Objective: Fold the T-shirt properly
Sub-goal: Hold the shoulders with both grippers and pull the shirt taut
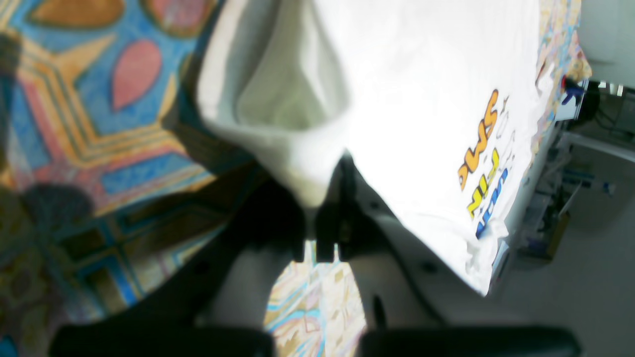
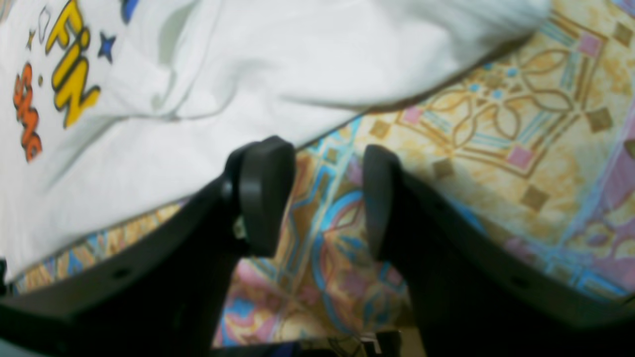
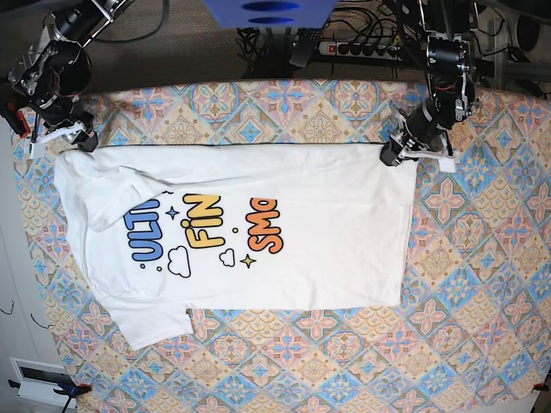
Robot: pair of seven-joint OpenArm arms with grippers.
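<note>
The T-shirt (image 3: 258, 224) lies across the middle of the tabletop (image 3: 482, 284), print side up, with its upper side already folded over onto the print, collar end toward the left of the base view and hem toward the right. It looks like thin, light cotton: soft, floppy, sure to sag and drag wherever it is lifted, and likely to wrinkle instead of holding a crease. Corners and hem edges are the sensible places to pinch, since a grab in the middle would only bunch it.

The left gripper (image 1: 317, 233) sits at the upper right corner of the shirt in the base view, and its wrist view shows the jaws drawn together on a fold of white cloth, so it seems to have the hem corner. The right gripper (image 2: 317, 198) is at the upper left, by the shoulder; its jaws stand apart over bare patterned cover, just beside the shirt's edge, holding nothing.

The tabletop wears a bright tile-patterned cloth, which may itself shift or grip the shirt a little. Beyond the top edge there are cables (image 3: 362, 43) and a power strip on the floor.
</note>
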